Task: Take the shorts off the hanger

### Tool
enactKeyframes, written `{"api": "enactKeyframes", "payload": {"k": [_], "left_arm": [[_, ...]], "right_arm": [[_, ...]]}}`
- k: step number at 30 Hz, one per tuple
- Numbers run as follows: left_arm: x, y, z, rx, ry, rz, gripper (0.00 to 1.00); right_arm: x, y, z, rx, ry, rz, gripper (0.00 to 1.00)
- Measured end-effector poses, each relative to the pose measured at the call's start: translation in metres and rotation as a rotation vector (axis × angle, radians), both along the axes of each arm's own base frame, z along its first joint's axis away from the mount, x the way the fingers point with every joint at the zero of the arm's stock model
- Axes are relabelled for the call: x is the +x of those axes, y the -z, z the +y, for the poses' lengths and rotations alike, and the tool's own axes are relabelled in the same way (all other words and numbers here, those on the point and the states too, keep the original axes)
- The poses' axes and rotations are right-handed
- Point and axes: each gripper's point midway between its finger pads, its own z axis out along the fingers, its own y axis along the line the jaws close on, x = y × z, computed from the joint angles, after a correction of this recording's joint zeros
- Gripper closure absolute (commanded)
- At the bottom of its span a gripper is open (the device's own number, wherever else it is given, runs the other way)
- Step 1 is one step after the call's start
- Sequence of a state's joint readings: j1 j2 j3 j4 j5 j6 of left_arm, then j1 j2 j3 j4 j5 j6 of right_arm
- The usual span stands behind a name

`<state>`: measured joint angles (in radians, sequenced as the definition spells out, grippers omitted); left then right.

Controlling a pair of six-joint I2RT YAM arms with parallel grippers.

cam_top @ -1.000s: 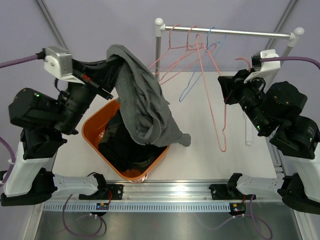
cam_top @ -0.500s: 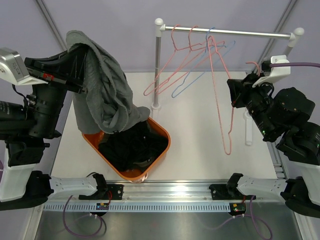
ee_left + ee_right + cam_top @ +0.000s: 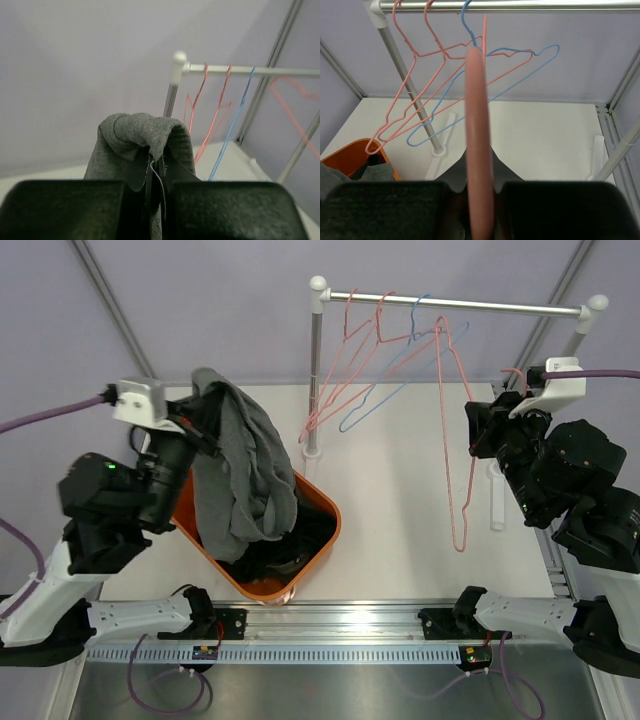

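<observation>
Grey shorts [image 3: 240, 475] bunched, hanging vert from top fold, 9 o'clock side of top view; lower end draped into orange basket [image 3: 262, 589] over dark shorts pile [image 3: 300, 540].

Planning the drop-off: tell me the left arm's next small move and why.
Probably open the left claw. It pinches the grey shorts, whose lower end hangs inside the orange basket, so releasing should drop them in.

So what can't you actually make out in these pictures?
Top view: the grey shorts cover the left hand and most dark clothes in the orange basket; their number is unclear.
Right wrist view: the pink hanger is blurred, close up; the right hand hides its end.
</observation>
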<state>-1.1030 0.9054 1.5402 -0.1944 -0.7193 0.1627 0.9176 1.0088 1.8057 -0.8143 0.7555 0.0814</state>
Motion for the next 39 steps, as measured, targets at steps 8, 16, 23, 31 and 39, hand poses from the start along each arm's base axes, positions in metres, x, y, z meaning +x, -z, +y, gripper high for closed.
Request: {"api": "enactKeyframes", "payload": {"k": [8,16,23,31,39], "left_arm": [[0.037,0.179,-0.011,0.095,-0.124,0.404,1.0],[0.023,0.383,0.001,-0.057,-0.166,0.866,1.0],[0.009,0.443,-0.02,-0.383,-0.09,0.997,0.88],[0.005,0.41,-0.032,-0.459,0.003,0.98,0.14],[-0.004,0.304,-0.01,-0.353,0.055,0.794,0.01]], "right_arm": [[-0.003,0.011,-0.017,-0.025,0.066,0.015,1.0],[0.002,0.035,-0.017,-0.067,0.101,0.059,1.0],[0.005,0.049,-0.016,-0.089,0.122,0.09,1.0],[0.017,0.062,-0.001,-0.118,0.126,0.127,1.0],[0.028,0.077,0.004,-0.152,0.139,0.18,1.0]]}}
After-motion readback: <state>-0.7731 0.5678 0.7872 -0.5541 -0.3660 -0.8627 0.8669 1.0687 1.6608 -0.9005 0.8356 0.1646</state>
